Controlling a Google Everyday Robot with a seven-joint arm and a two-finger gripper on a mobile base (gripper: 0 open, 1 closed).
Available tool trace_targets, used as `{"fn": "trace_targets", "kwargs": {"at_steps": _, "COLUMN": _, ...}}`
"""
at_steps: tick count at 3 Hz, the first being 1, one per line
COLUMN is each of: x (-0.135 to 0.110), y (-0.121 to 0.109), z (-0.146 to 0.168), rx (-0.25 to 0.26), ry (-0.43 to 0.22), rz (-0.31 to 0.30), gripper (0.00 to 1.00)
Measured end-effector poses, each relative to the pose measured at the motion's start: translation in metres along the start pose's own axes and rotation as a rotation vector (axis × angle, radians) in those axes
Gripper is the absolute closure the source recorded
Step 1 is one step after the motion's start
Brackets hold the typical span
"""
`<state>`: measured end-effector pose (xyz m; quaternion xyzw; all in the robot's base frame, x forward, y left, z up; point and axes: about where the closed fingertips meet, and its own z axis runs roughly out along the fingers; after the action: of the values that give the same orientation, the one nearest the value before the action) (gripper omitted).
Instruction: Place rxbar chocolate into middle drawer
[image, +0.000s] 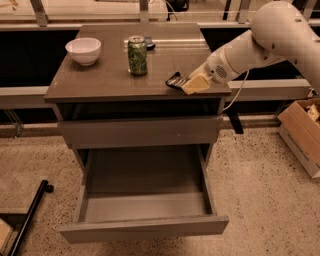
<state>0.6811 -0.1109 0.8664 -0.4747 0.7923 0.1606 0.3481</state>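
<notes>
The rxbar chocolate (174, 80) is a small dark bar at the right front of the cabinet top. My gripper (191, 84) is right against its right end, pale fingers (196, 84) closed on it, with the bar sticking out to the left. It is held low over the top, near the front edge. The middle drawer (145, 231) is pulled out wide below, its smooth interior bare. It lies lower and nearer to the camera than the gripper.
A green patterned can (137, 55) stands mid-top, left of the bar. A white bowl (83, 50) sits at the top's left. A closed drawer front (140, 131) sits above the open drawer. A cardboard box (304, 132) is on the floor right, a black bar (30, 212) lower left.
</notes>
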Motion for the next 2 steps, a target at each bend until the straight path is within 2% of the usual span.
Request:
{"fn": "trace_targets", "kwargs": {"at_steps": 1, "x": 0.017, "y": 0.049, "z": 0.001, "rx": -0.237, "ry": -0.071, "rz": -0.067, "gripper": 1.0}}
{"fn": "trace_targets", "kwargs": {"at_steps": 2, "x": 0.06, "y": 0.103, "z": 0.01, "rx": -0.484, "ry": -0.071, "rz": -0.156, "gripper": 1.0}}
